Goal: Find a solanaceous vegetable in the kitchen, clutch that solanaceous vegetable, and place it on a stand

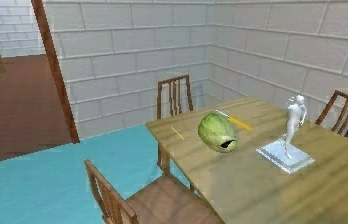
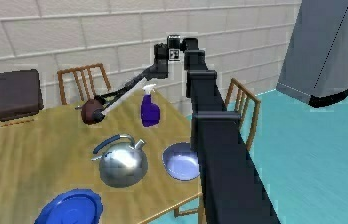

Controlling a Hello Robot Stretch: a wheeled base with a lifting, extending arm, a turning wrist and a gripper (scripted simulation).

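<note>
- Solanaceous vegetable point(image 2: 88, 112): my guess is that this is the dark, reddish-brown round lump right at the far end of the gripper point(image 2: 106, 101), against the wooden table point(image 2: 37, 150) near its far edge.
- From the gripper's body the lump lies straight along the line of the fingers. That line slants away from the arm's end, down and to the left over the tabletop.
- The lump looks nearly round, so I can make out no long axis and no pointing end. Approach angle should matter little.
- Whether the gripper holds anything cannot be told, since the lump sits at the finger ends with tabletop behind it. Touching or just short of it is also unclear.
- Behind the gripper, nearer the arm, stands a purple spray bottle point(image 2: 150, 107). A metal kettle point(image 2: 120, 160) sits on the near side, apart from the lump.
- Lifting clear looks like the next step.
</note>
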